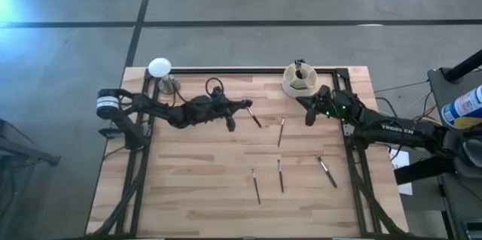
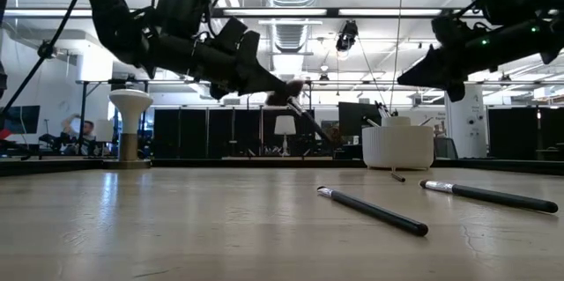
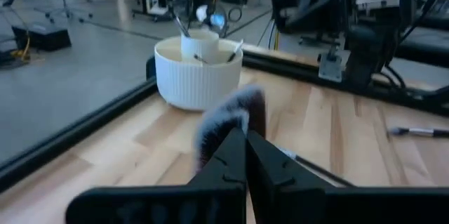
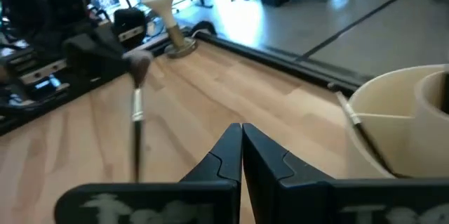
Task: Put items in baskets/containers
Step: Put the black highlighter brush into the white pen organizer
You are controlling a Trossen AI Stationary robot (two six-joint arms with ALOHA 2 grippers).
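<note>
My left gripper (image 1: 248,106) is over the table's middle, shut on the wide fluffy dark-headed brush (image 3: 231,115), which also shows in the right wrist view (image 4: 137,104). The cream-white ribbed cup (image 1: 299,80) stands at the far edge, right of centre, with a few brushes in it (image 3: 198,69). My right gripper (image 4: 242,134) hovers shut and empty just to the near side of the cup (image 2: 397,146). Several thin brushes lie flat on the wood: one (image 1: 282,131) near the centre, two (image 1: 256,186) (image 1: 280,176) nearer, and one (image 1: 326,171) to the right. My left gripper pinches the fluffy brush between its two fingers at the head end, by the bristles (image 3: 242,122) themselves. The fingers come nearly level from the table's left. The brush is lifted clear and tilted, its handle (image 2: 315,127) slanting down toward the near right.
A white disc on a metallic stand (image 1: 160,71) sits at the far left corner. A black frame rail (image 1: 241,71) runs along the table's far edge and sides. Two loose brushes (image 2: 370,210) (image 2: 489,195) lie close to the low camera. Bare wood lies on the near left.
</note>
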